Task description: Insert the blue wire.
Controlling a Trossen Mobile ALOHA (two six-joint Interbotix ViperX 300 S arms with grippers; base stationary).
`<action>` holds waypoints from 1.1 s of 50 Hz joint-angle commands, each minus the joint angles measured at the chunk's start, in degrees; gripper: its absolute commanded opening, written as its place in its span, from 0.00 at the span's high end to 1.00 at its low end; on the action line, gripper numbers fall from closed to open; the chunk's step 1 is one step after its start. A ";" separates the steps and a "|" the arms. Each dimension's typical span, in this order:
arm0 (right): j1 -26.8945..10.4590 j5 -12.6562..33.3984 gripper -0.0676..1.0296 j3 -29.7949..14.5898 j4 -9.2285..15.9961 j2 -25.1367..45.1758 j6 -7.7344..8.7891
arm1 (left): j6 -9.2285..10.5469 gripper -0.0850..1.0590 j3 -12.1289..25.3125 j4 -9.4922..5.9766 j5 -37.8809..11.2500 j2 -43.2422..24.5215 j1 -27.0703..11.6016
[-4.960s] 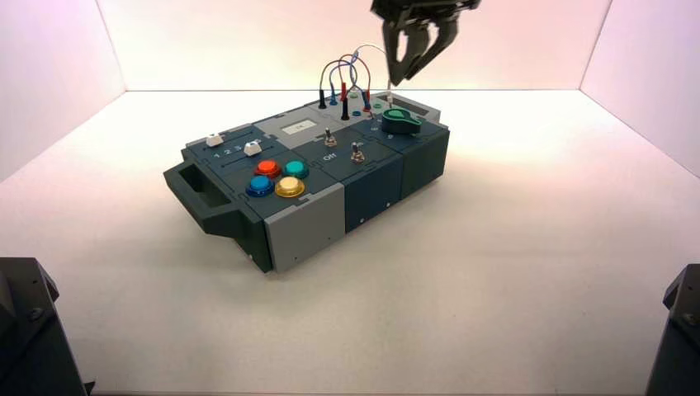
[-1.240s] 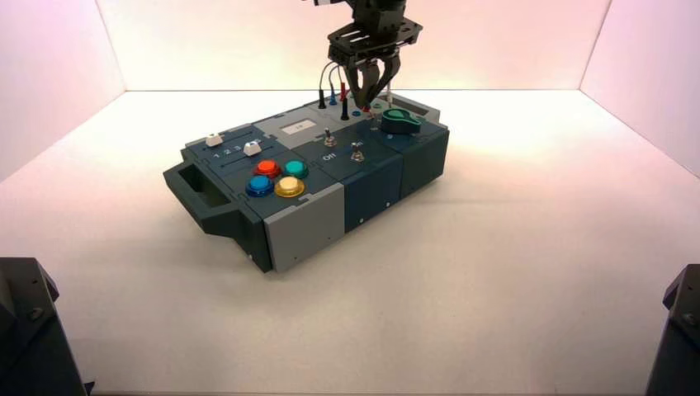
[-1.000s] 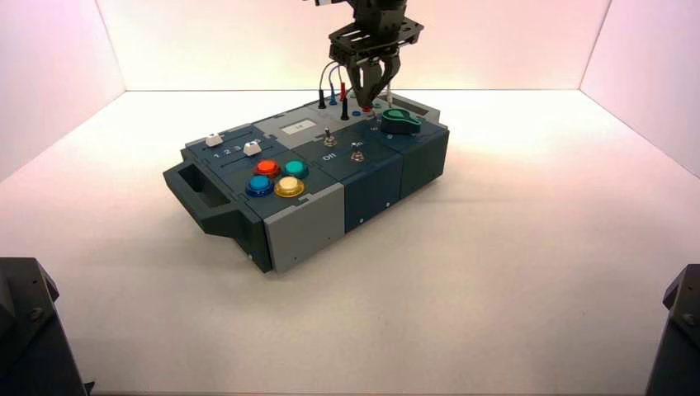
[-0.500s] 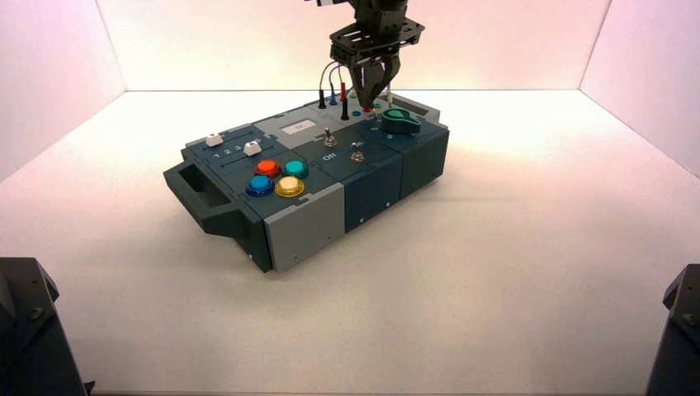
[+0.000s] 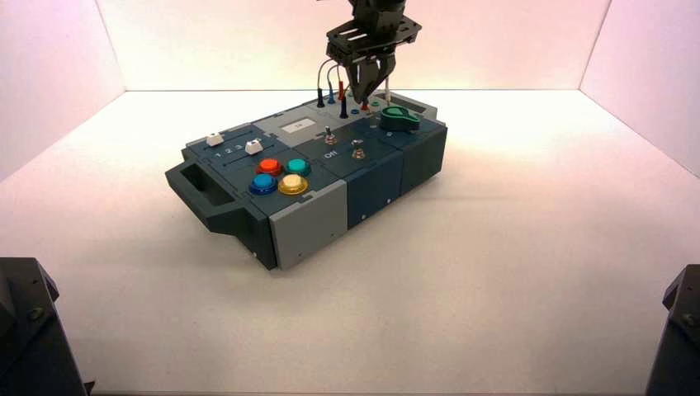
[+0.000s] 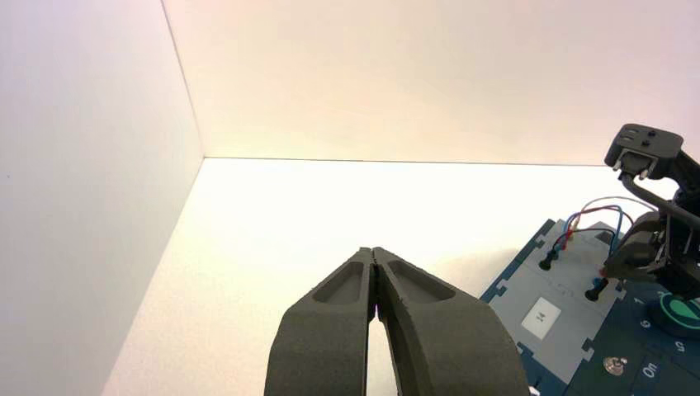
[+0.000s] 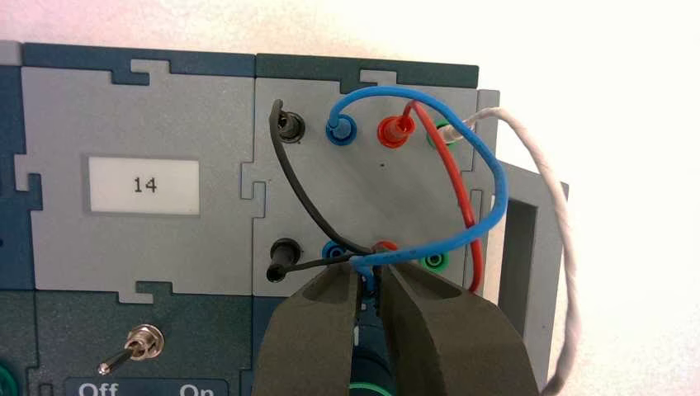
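Above the gray wire panel at the box's far end, the right gripper (image 7: 373,276) pinches one blue plug end of the blue wire (image 7: 495,190), which arches from the blue socket (image 7: 341,130) in the other row, holding its second plug.

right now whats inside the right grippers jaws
The blue wire's free plug sits between the right gripper's jaws, above the box's grey wire panel. The plug's tip can't be made out there.
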State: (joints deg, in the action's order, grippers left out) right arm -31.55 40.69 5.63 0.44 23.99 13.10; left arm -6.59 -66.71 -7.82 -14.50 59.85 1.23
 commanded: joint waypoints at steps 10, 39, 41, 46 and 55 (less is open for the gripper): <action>1.41 -1.41 0.96 0.00 0.35 -6.50 -0.62 | -0.09 0.95 2.11 0.09 0.97 -0.18 0.88; 0.09 -5.45 0.96 4.66 6.06 -7.91 -0.62 | -0.09 0.95 1.93 0.09 0.97 -0.18 1.05; 0.09 -5.89 0.96 4.92 6.59 -8.09 -0.62 | -0.18 0.95 2.11 0.09 0.97 -0.26 1.05; -0.26 -6.86 0.96 5.54 7.29 -8.53 -0.62 | -0.18 0.95 2.11 0.09 1.05 -0.18 1.05; -0.62 -7.12 0.96 5.45 7.82 -8.88 -0.62 | -0.09 0.95 1.93 0.09 0.97 -0.18 1.05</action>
State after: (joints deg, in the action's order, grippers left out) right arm -31.64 34.10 11.95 7.65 17.75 12.57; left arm -6.59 -66.71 -7.82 -14.33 59.85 1.58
